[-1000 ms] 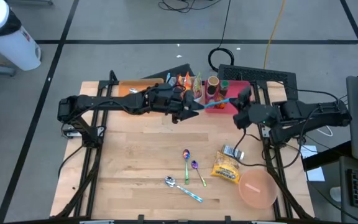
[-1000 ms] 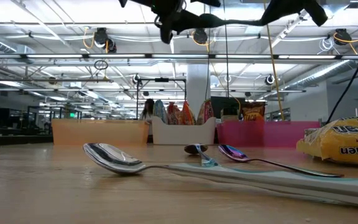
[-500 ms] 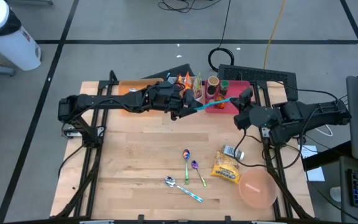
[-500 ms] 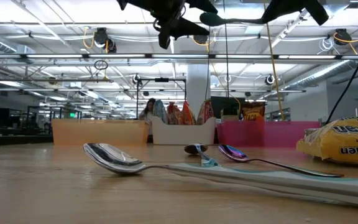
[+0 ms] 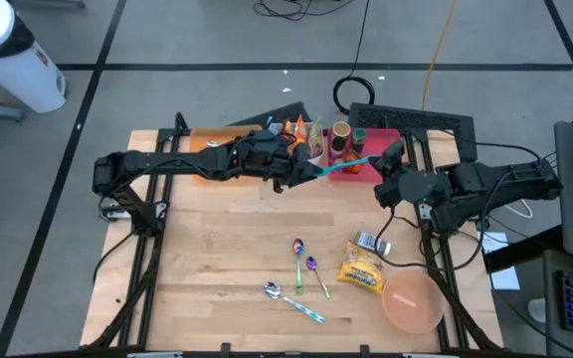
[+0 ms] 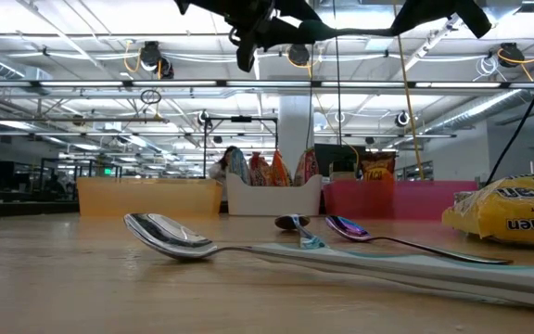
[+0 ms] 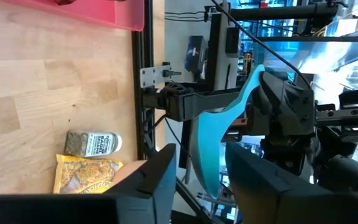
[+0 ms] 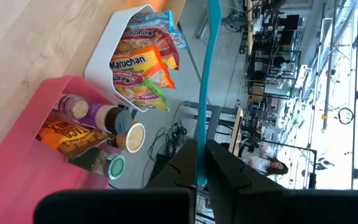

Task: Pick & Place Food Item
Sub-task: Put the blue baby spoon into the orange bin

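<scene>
While both arms meet above the far middle of the table [image 5: 217, 259], a turquoise spoon [image 5: 344, 166] hangs in the air between them; the right gripper [image 5: 382, 171] is clamped on its handle end, seen as a blue strip between its closed fingers in the right wrist view; the left gripper [image 5: 304, 176] has its fingers on either side of the spoon's bowl end, narrowed, though contact cannot be told. Behind them stand a white bin [image 5: 313, 139] of noodle packets and a pink bin [image 5: 376, 164] of spice jars and a snack bag; nearer lie three spoons [image 5: 301, 270], a yellow ramen packet [image 5: 362, 268], a small spice jar [image 5: 371, 244] and a pink bowl [image 5: 412, 301].
</scene>
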### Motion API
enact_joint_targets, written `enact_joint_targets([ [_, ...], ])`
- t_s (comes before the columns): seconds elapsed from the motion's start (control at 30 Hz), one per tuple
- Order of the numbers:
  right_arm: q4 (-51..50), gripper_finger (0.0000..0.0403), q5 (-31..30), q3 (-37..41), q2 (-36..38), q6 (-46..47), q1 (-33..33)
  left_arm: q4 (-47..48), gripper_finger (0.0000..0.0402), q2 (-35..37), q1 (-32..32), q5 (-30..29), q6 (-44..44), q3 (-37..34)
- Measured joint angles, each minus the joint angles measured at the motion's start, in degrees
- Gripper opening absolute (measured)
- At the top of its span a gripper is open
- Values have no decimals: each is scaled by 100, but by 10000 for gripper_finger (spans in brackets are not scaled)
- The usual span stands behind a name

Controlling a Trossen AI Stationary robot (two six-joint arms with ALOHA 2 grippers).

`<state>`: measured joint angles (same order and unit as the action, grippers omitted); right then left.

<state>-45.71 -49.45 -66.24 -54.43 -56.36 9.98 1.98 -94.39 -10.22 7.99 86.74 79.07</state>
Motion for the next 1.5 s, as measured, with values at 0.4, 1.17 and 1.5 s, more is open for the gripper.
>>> enact_joint_targets([
  [0.4,-2,5,17,0,0,-28,0,-2,96,0,0,2,2,0],
  [1.17,137,55,103,0,22,231,2,55,12,0,-24,-76,-172,-9],
  [1.5,130,127,590,0,95,1226,1,118,10,0,-72,-50,-614,-9],
])
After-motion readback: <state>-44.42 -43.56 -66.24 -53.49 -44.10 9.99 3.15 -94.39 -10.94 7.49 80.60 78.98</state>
